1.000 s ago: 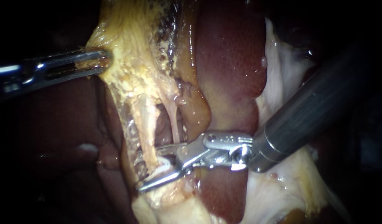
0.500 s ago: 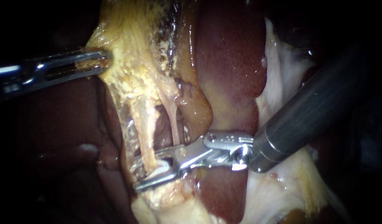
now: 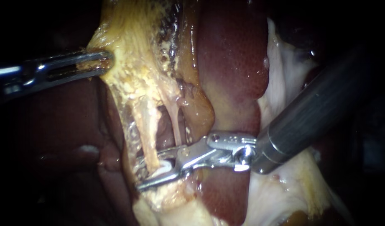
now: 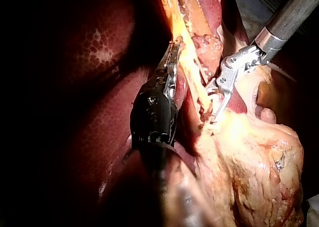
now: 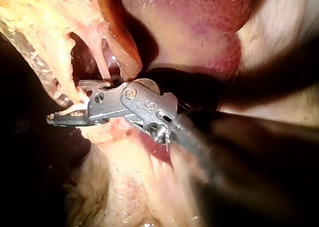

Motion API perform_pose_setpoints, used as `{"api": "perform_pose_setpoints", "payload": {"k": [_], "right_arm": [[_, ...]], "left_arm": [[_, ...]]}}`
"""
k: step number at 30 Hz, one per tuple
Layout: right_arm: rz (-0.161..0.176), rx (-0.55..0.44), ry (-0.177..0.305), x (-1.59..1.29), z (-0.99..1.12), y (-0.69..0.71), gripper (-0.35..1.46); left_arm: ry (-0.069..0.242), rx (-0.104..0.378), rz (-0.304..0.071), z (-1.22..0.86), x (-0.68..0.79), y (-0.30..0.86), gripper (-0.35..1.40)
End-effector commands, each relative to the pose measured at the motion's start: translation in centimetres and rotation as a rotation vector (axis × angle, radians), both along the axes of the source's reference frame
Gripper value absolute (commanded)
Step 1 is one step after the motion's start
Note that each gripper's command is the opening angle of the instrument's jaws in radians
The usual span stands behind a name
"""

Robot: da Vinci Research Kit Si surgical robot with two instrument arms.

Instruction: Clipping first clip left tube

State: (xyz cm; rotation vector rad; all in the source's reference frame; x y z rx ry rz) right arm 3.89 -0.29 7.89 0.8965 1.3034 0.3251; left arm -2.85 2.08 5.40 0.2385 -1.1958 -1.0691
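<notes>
Two tubes run down from the yellowish gallbladder [image 3: 129, 37]. The left tube [image 3: 145, 134] is thick and pale yellow; the right tube [image 3: 174, 121] is thin and pinkish. My right instrument [image 3: 152, 169] reaches across from the right. Its jaws are still partly open around the left tube's lower end, with a white clip [image 3: 163, 169] between them. The right wrist view shows the same hold of my right instrument [image 5: 75, 105] around the left tube [image 5: 62, 62]. My left instrument [image 3: 96, 62] holds the gallbladder's edge, jaws shut on it, and in its own wrist view my left instrument [image 4: 172, 62] lies beside the left tube [image 4: 192, 72].
Dark red liver [image 3: 230, 62] lies behind and right of the tubes. White fatty tissue [image 3: 284, 83] sits under my right instrument's shaft [image 3: 317, 109]. A dark window [image 3: 165, 129] opens between the two tubes. Yellow fat [image 3: 167, 205] lies below the jaws.
My right instrument's jaws have narrowed around the left tube's lower end, and the white clip shows more plainly. The left instrument holds still.
</notes>
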Motion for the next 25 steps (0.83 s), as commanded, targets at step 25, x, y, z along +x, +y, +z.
{"api": "perform_pose_setpoints", "payload": {"k": [25], "right_arm": [[0.005, -0.004, -0.006, -0.08, 0.03, 0.01, -0.35]], "left_arm": [[0.0, 0.0, 0.0, 0.0, 0.0, 0.0, -0.35]]}}
